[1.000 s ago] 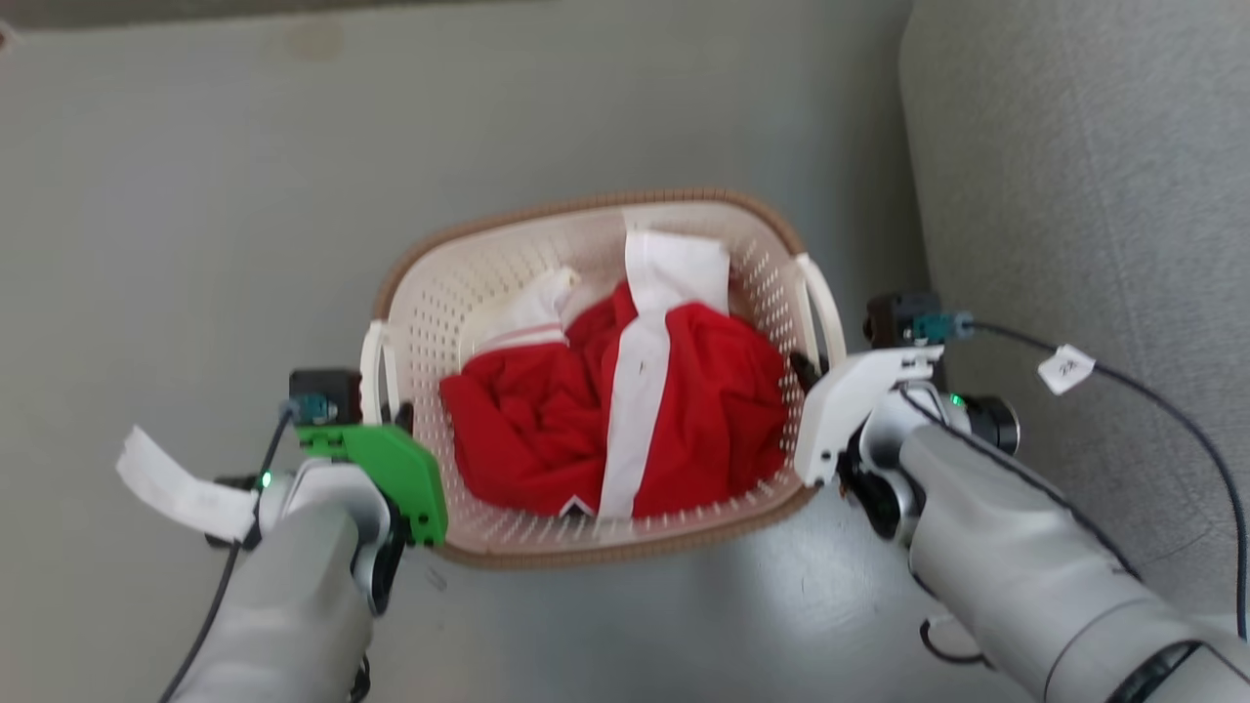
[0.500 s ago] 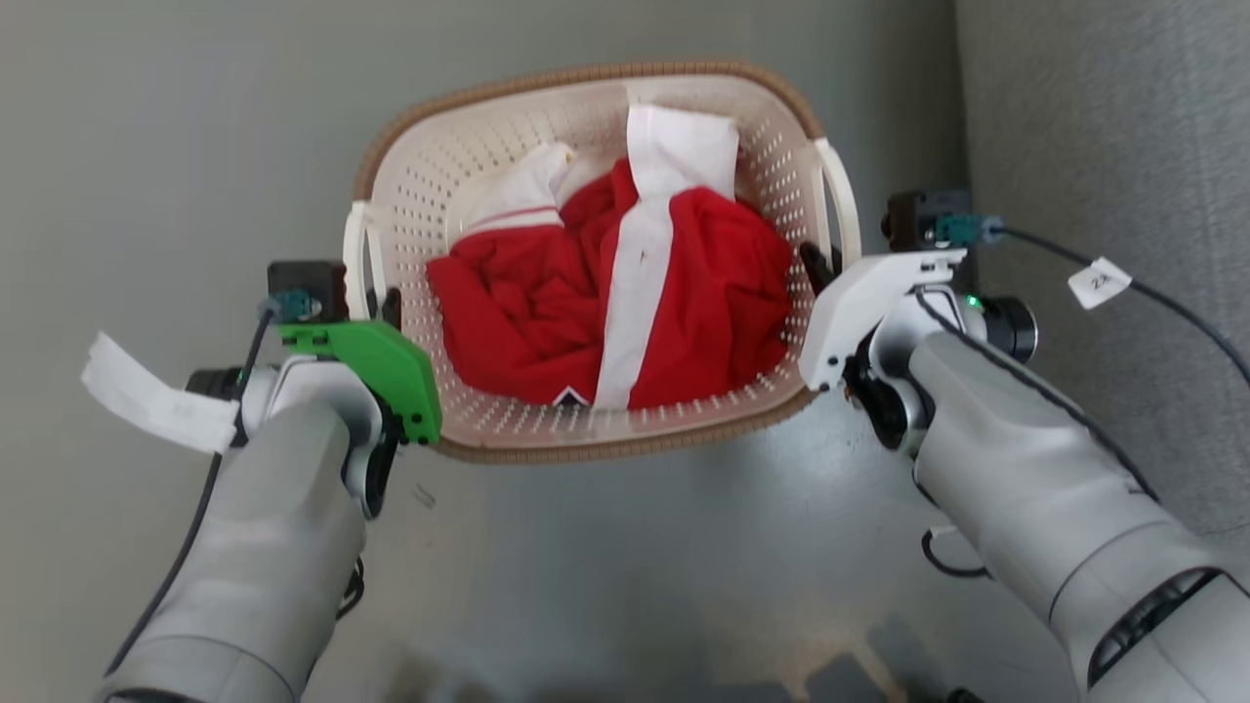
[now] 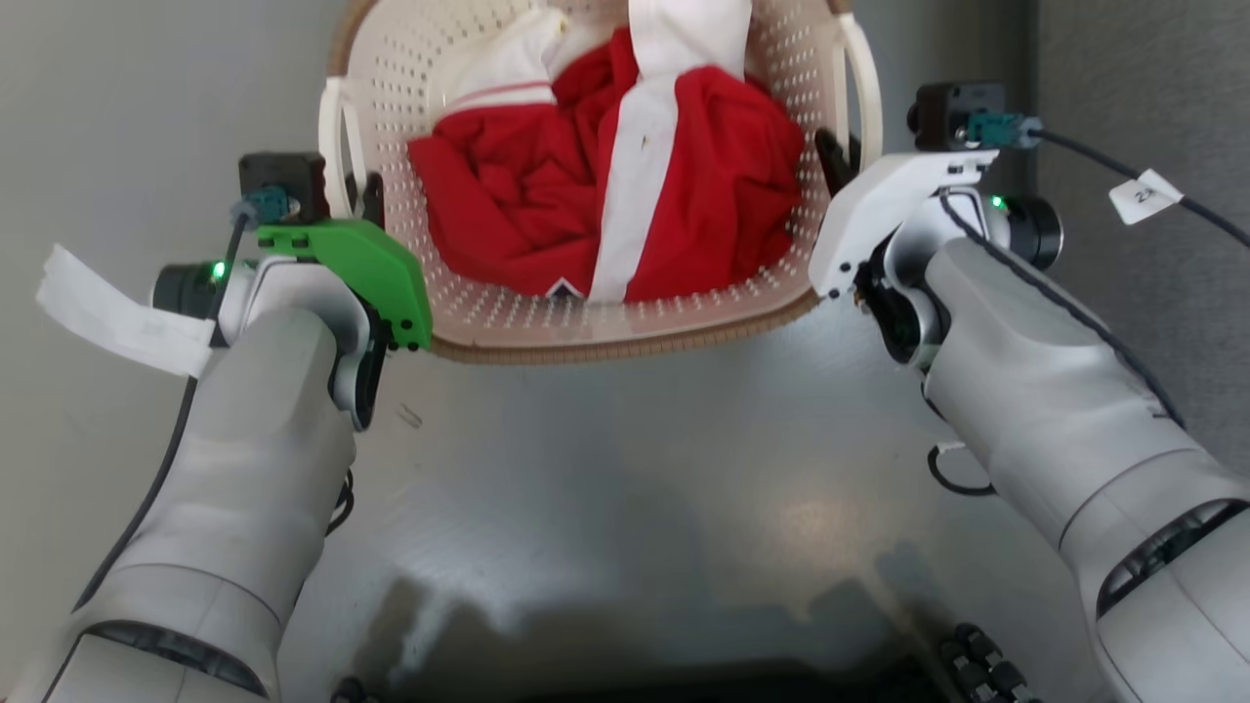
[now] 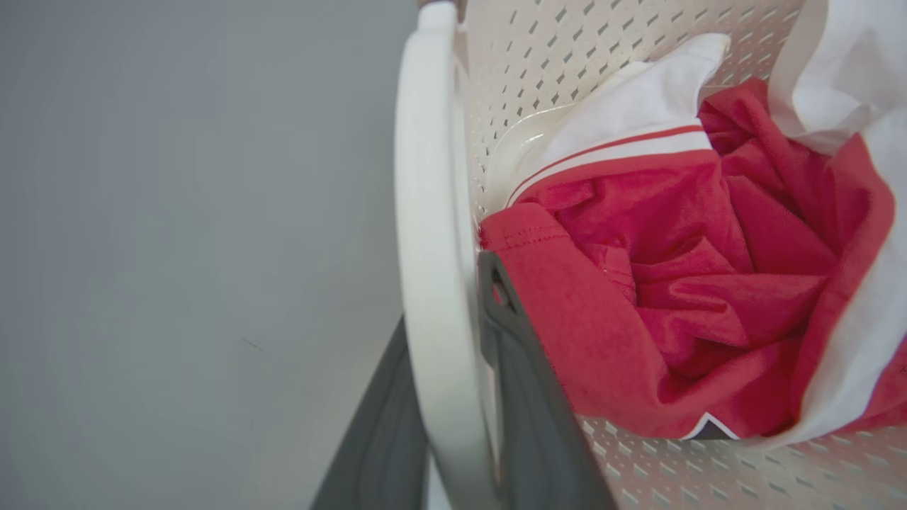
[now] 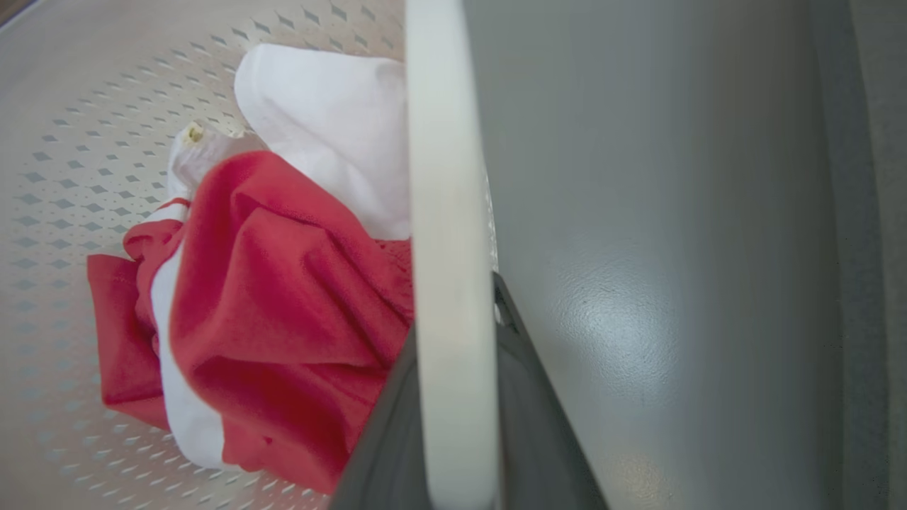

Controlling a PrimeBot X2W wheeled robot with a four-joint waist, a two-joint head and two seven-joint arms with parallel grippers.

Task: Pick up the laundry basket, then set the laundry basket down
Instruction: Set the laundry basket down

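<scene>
Grey glossy floor [image 3: 625, 488] shows under the small cream-white perforated plastic laundry basket [image 3: 547, 317] with its brown woven-look rim. The basket looks bigger than a second ago, but it is being lowered, and the camera shifted too. The left gripper [image 3: 369, 190] and right gripper [image 3: 833, 156] each stay clamped on a white side handle; setting it down remains.

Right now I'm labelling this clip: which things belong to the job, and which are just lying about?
Job: laundry basket; left gripper, shut on its left handle; right gripper, shut on its right handle.
Lying about: red-and-white garment inside the basket; grey floor; grey upholstery on the right.
</scene>
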